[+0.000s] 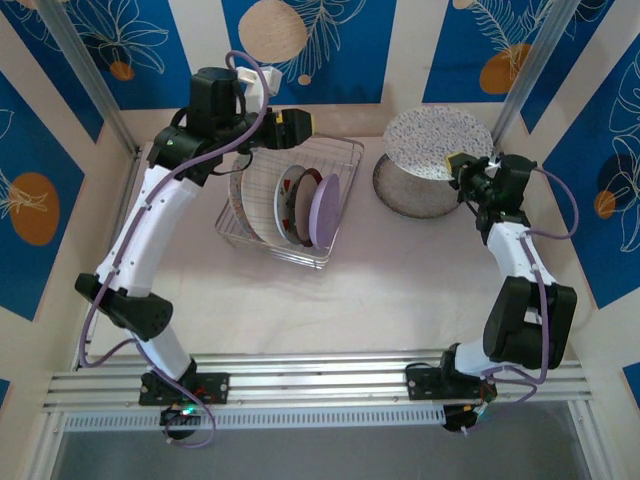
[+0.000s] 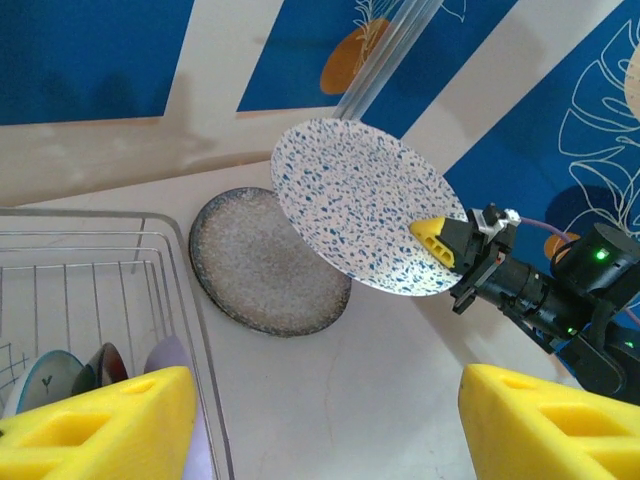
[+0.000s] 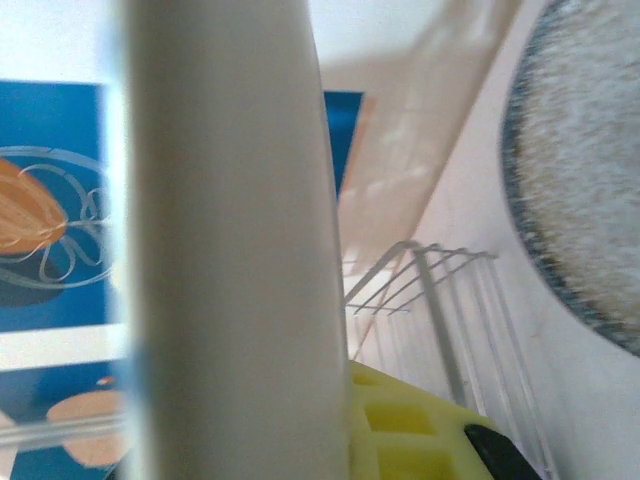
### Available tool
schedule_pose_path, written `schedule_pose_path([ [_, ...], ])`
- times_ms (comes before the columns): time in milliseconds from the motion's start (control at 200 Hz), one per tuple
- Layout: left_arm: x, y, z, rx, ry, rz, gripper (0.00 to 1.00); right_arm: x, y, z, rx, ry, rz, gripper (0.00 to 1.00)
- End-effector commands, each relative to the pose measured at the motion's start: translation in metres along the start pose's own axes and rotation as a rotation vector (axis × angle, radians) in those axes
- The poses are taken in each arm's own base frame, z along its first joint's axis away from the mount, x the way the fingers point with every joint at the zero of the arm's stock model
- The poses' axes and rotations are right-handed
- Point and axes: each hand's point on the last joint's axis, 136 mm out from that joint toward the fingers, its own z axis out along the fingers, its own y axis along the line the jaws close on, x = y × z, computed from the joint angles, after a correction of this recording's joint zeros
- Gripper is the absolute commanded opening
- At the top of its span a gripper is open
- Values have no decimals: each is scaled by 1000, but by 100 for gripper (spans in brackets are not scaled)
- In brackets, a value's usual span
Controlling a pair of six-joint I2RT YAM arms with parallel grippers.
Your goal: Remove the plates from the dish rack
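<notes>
Top external: rack (image 1: 342, 168) on pale table (image 1: 400, 290), blue walls (image 1: 330, 50).

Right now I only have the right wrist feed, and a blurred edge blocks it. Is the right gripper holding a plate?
Observer: Yes. The right gripper is shut on the rim of a blue-speckled white plate, tilted over the grey plate on the table.
Operator: Is the left gripper busy?
Observer: No, the left gripper is open, holding nothing, by the dish rack's far edge.
Operator: Anything left in the rack?
Observer: At least three, standing on edge, among them a grid-lined plate and a lilac plate.
</notes>
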Motion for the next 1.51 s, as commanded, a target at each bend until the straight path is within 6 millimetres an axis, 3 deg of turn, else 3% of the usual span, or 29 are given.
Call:
schedule_pose_path([
  [0, -13, -13, -17, -5, -68, 78, 70, -5, 0, -7, -31, -20, -62, 0],
  [305, -12, -14, -19, -29, -89, 85, 70, -11, -49, 9, 28, -8, -49, 0],
  [635, -15, -19, -33, -33, -110, 78, 70, -20, -82, 28, 61, 3, -54, 0],
  [910, -12, -7, -41, -112, -111, 48, 70, -24, -101, 47, 80, 24, -52, 0],
  [1500, -7, -3, -47, -137, -102, 23, 70, -30, -129, 80, 110, 62, -11, 3],
])
